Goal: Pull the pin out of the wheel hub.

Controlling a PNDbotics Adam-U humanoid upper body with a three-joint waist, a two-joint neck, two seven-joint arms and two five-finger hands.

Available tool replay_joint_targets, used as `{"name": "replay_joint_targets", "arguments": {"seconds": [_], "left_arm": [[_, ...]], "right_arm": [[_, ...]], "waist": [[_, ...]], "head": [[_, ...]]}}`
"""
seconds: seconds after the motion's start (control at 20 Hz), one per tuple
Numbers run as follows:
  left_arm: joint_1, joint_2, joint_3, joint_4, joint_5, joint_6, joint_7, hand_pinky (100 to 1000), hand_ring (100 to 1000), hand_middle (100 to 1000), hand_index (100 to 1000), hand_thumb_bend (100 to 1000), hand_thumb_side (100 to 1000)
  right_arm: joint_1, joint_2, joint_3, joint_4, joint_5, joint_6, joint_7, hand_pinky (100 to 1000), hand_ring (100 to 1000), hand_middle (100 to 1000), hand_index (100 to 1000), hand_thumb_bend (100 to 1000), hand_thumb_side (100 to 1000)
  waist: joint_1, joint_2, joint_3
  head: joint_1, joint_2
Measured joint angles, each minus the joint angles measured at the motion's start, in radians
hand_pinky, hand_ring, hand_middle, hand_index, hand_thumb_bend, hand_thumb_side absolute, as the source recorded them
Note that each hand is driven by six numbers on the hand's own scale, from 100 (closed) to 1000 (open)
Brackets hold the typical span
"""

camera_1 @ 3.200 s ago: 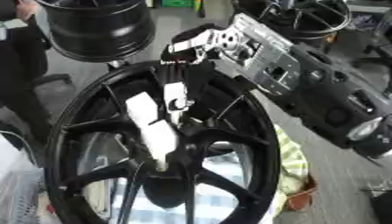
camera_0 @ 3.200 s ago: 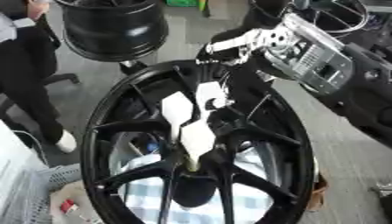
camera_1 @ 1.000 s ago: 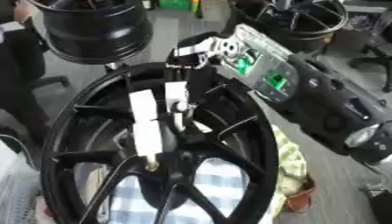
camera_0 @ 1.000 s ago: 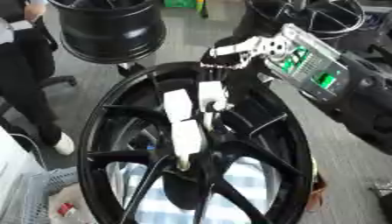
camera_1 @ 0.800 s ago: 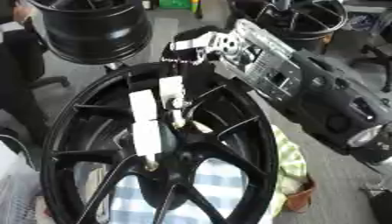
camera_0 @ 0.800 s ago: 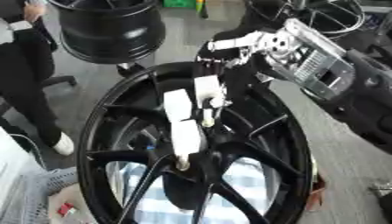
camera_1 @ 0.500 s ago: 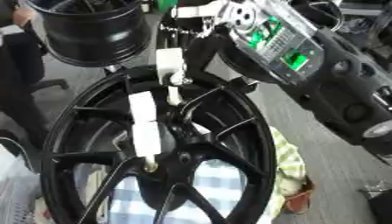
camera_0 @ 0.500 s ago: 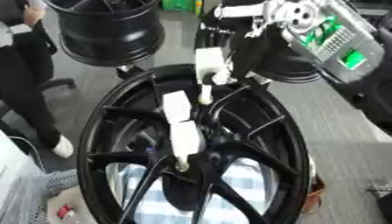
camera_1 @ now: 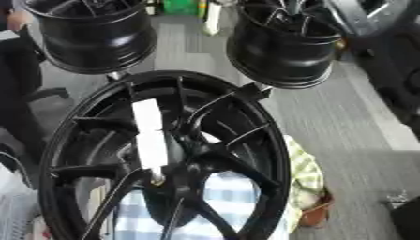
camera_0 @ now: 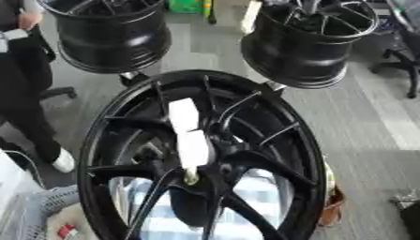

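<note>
Two white-headed pins stand beside the centre of the black hub point(camera_0: 238, 164), tilted. Of the hands, only part of the right one shows, in the right eye view, so their state cannot be told.

We see a grey carpeted floor point(camera_0: 361, 112) with a paler strip running along it. Two black rims point(camera_0: 111, 33) point(camera_0: 308, 40) stand on it at the far side. Left of them, part of an office chair point(camera_0: 49, 93) shows; beyond them sits something green point(camera_0: 184, 5).
</note>
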Motion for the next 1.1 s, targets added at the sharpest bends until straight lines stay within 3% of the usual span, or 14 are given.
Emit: {"name": "replay_joint_targets", "arguments": {"seconds": [0.35, 0.65, 0.75, 0.8, 0.85, 0.9, 1.1], "left_arm": [[0.001, 0.001, 0.006, 0.0, -0.008, -0.003, 0.011, 772, 877, 763, 844, 178, 677], [0.004, 0.001, 0.009, 0.0, -0.01, -0.003, 0.015, 772, 876, 763, 844, 177, 677], [0.005, 0.001, 0.01, 0.0, -0.012, -0.004, 0.017, 772, 876, 763, 844, 178, 676], [0.006, 0.001, 0.011, 0.0, -0.012, -0.004, 0.017, 772, 876, 763, 844, 177, 677], [0.007, 0.001, 0.011, 0.0, -0.012, -0.004, 0.018, 772, 876, 763, 844, 177, 677], [0.007, 0.001, 0.011, 0.0, -0.013, -0.003, 0.018, 772, 876, 763, 845, 178, 677], [0.009, 0.001, 0.012, 0.0, -0.013, -0.003, 0.019, 772, 876, 763, 845, 178, 676]], "right_arm": [[0.097, -0.133, -0.217, 0.269, 0.091, -0.001, -0.216, 774, 601, 212, 388, 189, 100], [0.11, -0.165, -0.356, 0.467, 0.225, 0.047, -0.423, 772, 604, 265, 434, 203, 100], [0.101, -0.165, -0.388, 0.52, 0.279, 0.076, -0.494, 775, 631, 355, 517, 268, 100], [0.095, -0.165, -0.402, 0.546, 0.305, 0.093, -0.526, 787, 684, 499, 635, 409, 100], [0.089, -0.165, -0.415, 0.572, 0.33, 0.111, -0.553, 794, 720, 577, 693, 506, 100], [0.082, -0.165, -0.425, 0.597, 0.35, 0.126, -0.572, 812, 795, 757, 820, 624, 207], [0.071, -0.158, -0.454, 0.649, 0.386, 0.143, -0.582, 819, 822, 796, 847, 583, 317]], "waist": [[0.007, 0.003, -0.004], [0.012, 0.005, -0.008], [0.015, 0.005, -0.008], [0.017, 0.005, -0.01], [0.017, 0.005, -0.01], [0.017, 0.005, -0.01], [0.019, 0.005, -0.01]], "head": [[0.022, 0.0], [0.036, 0.0], [0.038, 0.0], [0.038, 0.0], [0.038, 0.0], [0.038, 0.0], [0.038, 0.001]]}}
